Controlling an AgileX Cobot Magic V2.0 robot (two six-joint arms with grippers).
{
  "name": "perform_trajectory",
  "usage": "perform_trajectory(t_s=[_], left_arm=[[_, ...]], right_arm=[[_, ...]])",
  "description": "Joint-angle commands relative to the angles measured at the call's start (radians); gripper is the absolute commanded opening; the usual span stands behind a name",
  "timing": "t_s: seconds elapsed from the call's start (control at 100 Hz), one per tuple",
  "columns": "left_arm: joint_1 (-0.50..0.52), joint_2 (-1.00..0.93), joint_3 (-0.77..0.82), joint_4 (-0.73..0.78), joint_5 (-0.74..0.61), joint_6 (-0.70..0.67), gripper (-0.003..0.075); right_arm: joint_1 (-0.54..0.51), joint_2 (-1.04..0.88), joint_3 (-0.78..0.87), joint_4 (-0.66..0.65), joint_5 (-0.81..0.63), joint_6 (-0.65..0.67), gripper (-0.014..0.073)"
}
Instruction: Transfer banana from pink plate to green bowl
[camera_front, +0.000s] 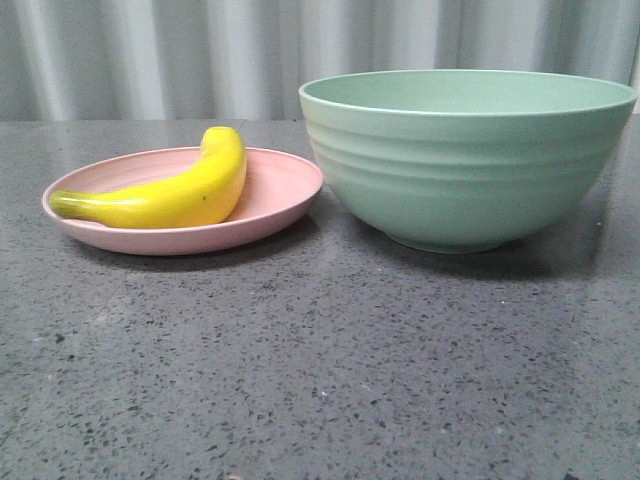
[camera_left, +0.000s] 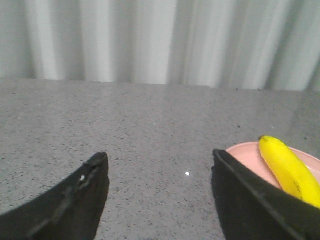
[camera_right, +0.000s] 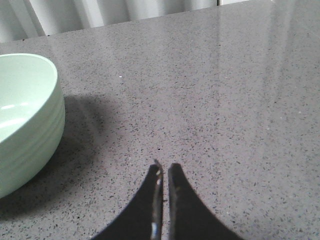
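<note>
The yellow banana (camera_front: 170, 195) lies across the pink plate (camera_front: 285, 195) at the left of the front view. The green bowl (camera_front: 465, 160) stands right beside the plate, to its right. No gripper shows in the front view. In the left wrist view my left gripper (camera_left: 159, 159) is open and empty over bare table, with the plate (camera_left: 245, 156) and banana (camera_left: 290, 170) just behind its one finger. In the right wrist view my right gripper (camera_right: 164, 167) is shut and empty above the table, apart from the bowl (camera_right: 25, 125).
The grey speckled tabletop (camera_front: 320, 370) runs to the front edge of the view. A pale pleated curtain (camera_front: 200, 50) hangs behind the table.
</note>
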Motion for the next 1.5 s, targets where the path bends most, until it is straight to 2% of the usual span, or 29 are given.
perform_trajectory(t_s=[0.0,0.46,0.65,1.03,1.49], left_arm=[[-0.062,0.07,-0.081,-0.01,-0.029,0.022,0.0403],[-0.419,0.454,-0.24,-0.01,-0.008,0.022,0.0402],[-0.507,0.632,-0.305,-0.009,-0.008,0.022,0.0402],[-0.55,0.881,-0.401,0.046,-0.008,0.022,0.0402],[-0.543,1.005,-0.434,0.106,-0.012,0.022,0.0398]], right_arm=[[-0.004,0.02,-0.037,-0.007,-0.077,-0.006,-0.0062],[-0.004,0.02,-0.037,-0.007,-0.077,-0.006,-0.0062],[-0.004,0.02,-0.037,-0.007,-0.077,-0.006,-0.0062],[-0.004,0.02,-0.037,-0.007,-0.077,-0.006,-0.0062],[-0.004,0.02,-0.037,-0.007,-0.077,-0.006,-0.0062]])
